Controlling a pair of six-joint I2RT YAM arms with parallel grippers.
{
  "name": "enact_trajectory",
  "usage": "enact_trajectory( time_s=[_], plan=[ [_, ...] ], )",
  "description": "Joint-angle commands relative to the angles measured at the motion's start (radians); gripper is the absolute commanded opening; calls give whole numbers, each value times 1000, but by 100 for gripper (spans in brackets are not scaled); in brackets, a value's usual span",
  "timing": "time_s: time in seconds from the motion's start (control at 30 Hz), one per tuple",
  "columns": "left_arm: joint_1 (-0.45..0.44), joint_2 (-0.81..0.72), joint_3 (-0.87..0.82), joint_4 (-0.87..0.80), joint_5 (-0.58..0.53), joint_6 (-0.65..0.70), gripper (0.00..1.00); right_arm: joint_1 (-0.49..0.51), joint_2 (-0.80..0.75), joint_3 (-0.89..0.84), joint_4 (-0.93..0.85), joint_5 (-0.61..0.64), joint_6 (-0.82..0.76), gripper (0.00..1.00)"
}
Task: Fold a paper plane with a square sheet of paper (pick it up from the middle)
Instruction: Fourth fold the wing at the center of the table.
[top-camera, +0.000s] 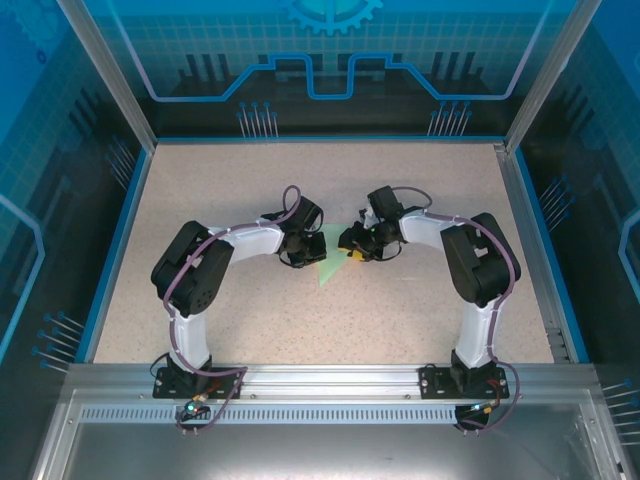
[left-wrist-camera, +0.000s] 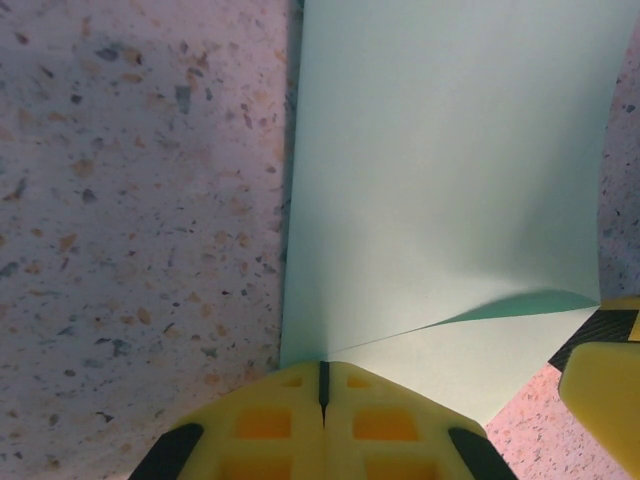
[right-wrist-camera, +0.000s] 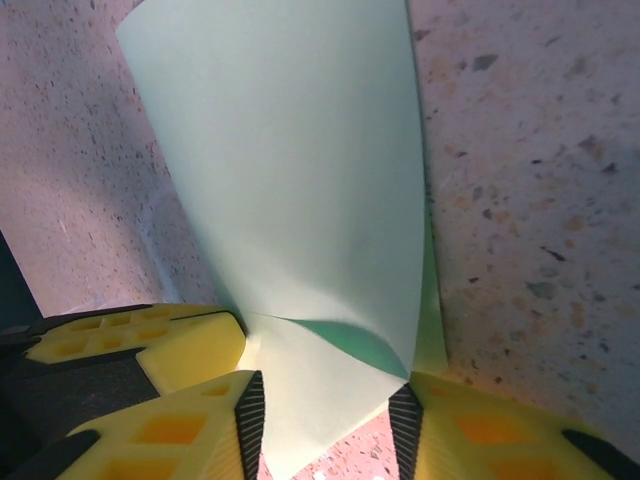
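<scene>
The pale mint-green sheet of paper (top-camera: 328, 271) lies mid-table between the two arms, partly folded, with one flap lifted off the layer below. In the left wrist view the paper (left-wrist-camera: 440, 180) spreads away from my left gripper (left-wrist-camera: 322, 372), whose yellow jaws are shut together on its near edge, where a crease starts. In the right wrist view the paper (right-wrist-camera: 300, 180) runs up between the fingers of my right gripper (right-wrist-camera: 328, 400), which stands open astride it. The paper's corner touches the right pad (right-wrist-camera: 404, 420). From above, the left gripper (top-camera: 310, 252) and right gripper (top-camera: 353, 249) nearly meet.
The speckled beige table (top-camera: 230, 190) is ringed by a blue rim and clear enclosure walls (top-camera: 130, 190). An aluminium rail (top-camera: 330, 378) carries both arm bases at the near edge. The left gripper's yellow fingers (right-wrist-camera: 150, 345) sit close beside the right gripper's left finger.
</scene>
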Motion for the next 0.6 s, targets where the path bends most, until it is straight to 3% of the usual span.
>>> enact_trajectory(
  time_s=[0.0,0.27,0.57],
  plan=[
    [6,20,-8,-17,-9,-2,0,15,25,28,2,-25,13,37],
    [6,10,-8,-17,-8,5,0,9,59,41,21,-120,14,23],
    [7,-36,-8,-29,-9,20,2,-23,47,1,63,-135,27,8]
  ],
)
